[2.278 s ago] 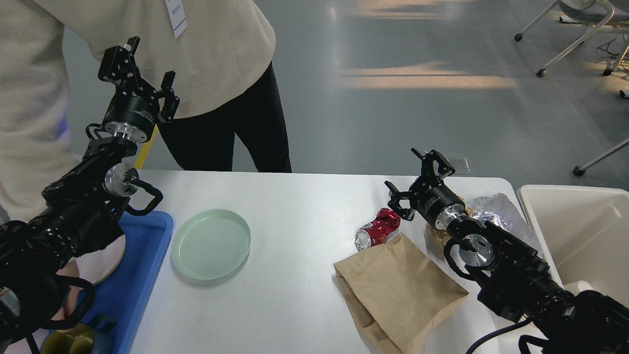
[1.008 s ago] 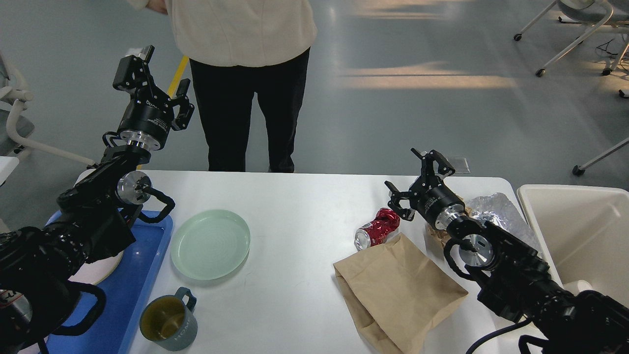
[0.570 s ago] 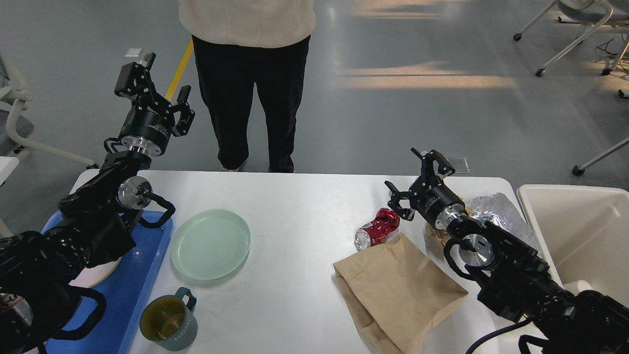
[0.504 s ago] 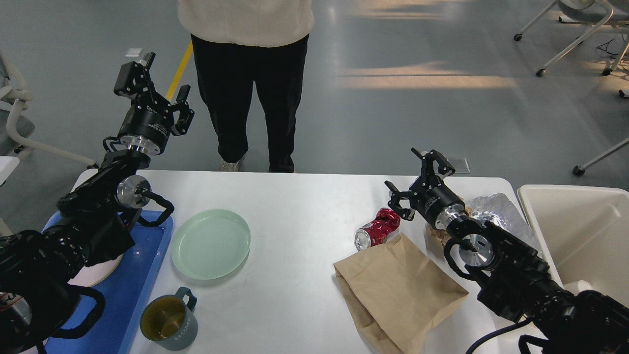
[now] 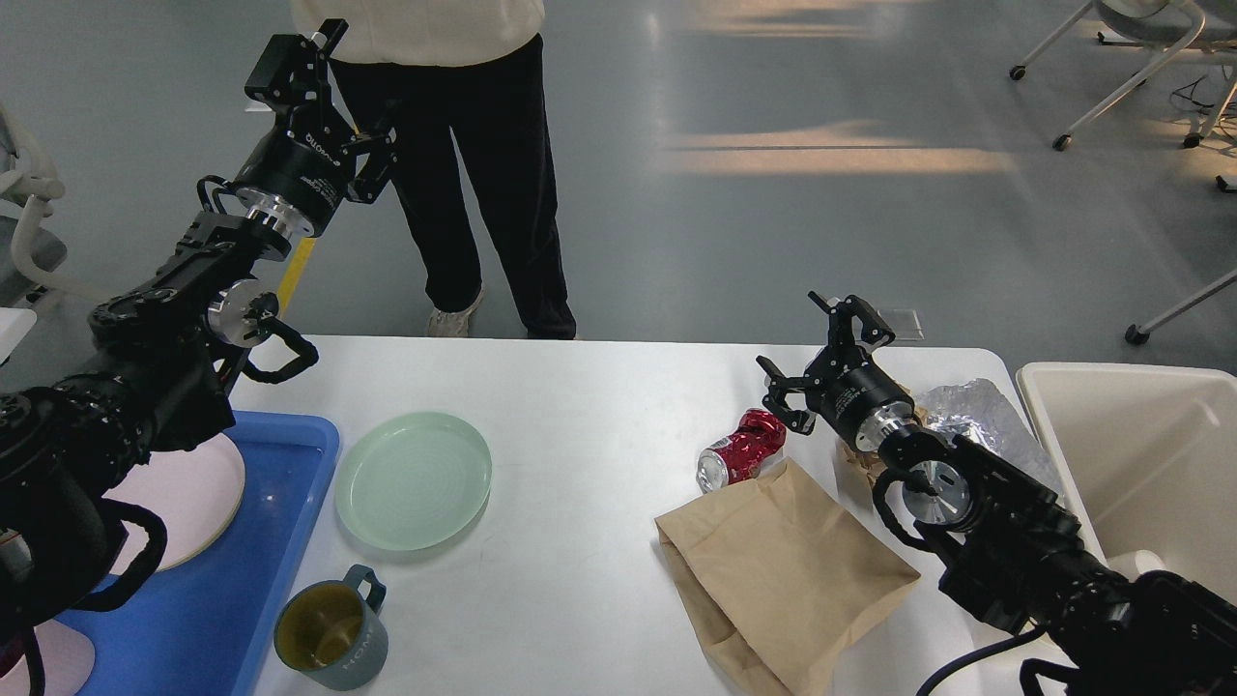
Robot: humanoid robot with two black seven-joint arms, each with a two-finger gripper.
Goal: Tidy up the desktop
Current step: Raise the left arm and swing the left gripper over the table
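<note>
The white desktop carries a pale green plate, a grey-blue mug, a crushed red can, a brown paper bag and crumpled foil. My left gripper is raised high beyond the far left corner of the desktop, open and empty. My right gripper hovers open just behind and right of the red can, holding nothing.
A blue tray with a pinkish plate lies at the left edge. A cream bin stands at the right. A person stands behind the table near my left gripper. Chairs stand at the far right.
My left arm has risen and swung up and right, uncovering more of the tray and pinkish plate. The person moved back. A mug appeared at the front left. The right arm stayed still.
</note>
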